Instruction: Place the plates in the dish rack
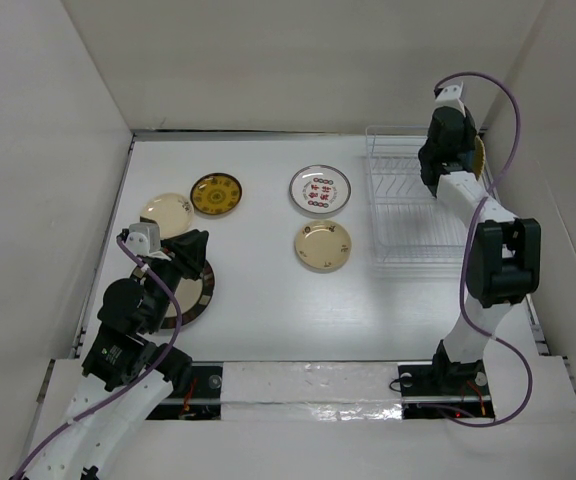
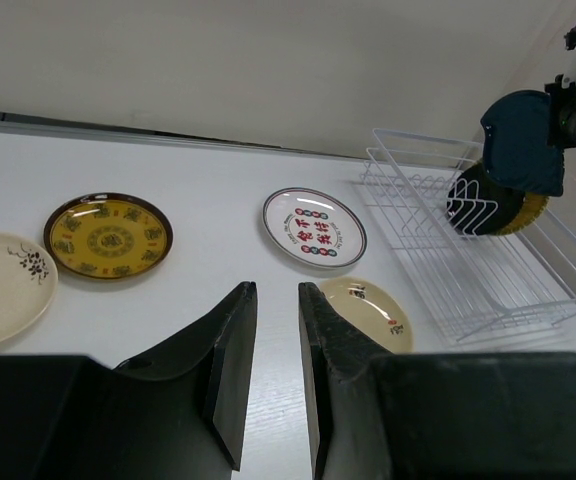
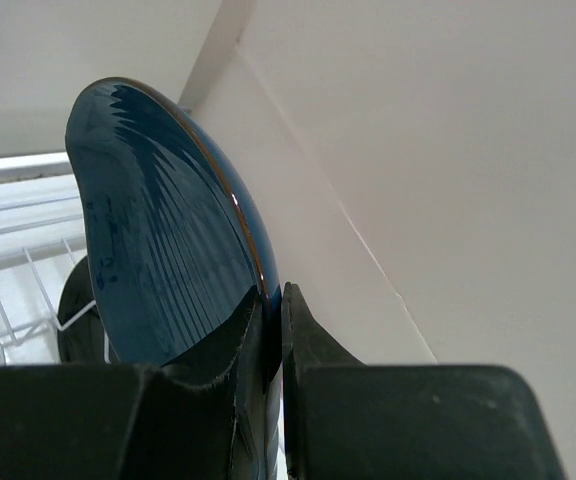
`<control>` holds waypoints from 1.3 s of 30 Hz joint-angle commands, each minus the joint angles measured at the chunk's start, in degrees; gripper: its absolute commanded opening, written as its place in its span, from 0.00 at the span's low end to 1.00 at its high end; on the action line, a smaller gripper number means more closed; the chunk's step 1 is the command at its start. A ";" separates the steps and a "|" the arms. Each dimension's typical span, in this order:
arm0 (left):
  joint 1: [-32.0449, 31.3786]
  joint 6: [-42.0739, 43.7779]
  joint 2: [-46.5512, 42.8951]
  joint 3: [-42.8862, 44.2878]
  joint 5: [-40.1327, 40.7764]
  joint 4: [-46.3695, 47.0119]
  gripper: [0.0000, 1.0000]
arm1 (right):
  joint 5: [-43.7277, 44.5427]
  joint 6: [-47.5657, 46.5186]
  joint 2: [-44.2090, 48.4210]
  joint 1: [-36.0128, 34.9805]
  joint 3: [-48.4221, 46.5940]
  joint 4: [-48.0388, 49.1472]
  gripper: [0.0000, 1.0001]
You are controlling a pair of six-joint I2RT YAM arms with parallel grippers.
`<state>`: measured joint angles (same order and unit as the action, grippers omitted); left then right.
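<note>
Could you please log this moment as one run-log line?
right gripper: shut on blue plate over dish rack | left gripper: open, empty

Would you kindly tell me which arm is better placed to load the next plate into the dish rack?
Right: the right gripper holds the blue leaf-shaped plate above the dish rack. The left gripper is empty, far across the table.

The leaf plate I grip is glossy dark blue with fine ribbed lines. At far left, the patterned plate is yellow with darker motifs and a dark rim; the cream plate carries a dark sprig. The white plate bears red and green marks.
</note>
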<state>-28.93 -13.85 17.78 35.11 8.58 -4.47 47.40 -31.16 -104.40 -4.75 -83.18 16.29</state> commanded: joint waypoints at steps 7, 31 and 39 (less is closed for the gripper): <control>-0.43 -0.39 0.15 -0.13 -0.76 2.45 0.21 | -1.78 0.31 1.75 0.10 4.34 11.66 0.00; -0.43 -0.30 1.64 -0.04 0.30 2.10 0.21 | -5.46 22.53 12.98 -6.49 4.69 -3.88 0.49; -0.43 -0.22 2.43 -0.04 1.00 1.83 0.21 | -31.47 41.49 17.66 -19.22 7.23 -16.11 0.00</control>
<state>-28.93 -13.98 19.57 35.11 9.06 -4.54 29.87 -0.97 -86.11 -19.49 -76.38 6.74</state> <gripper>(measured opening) 0.211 0.043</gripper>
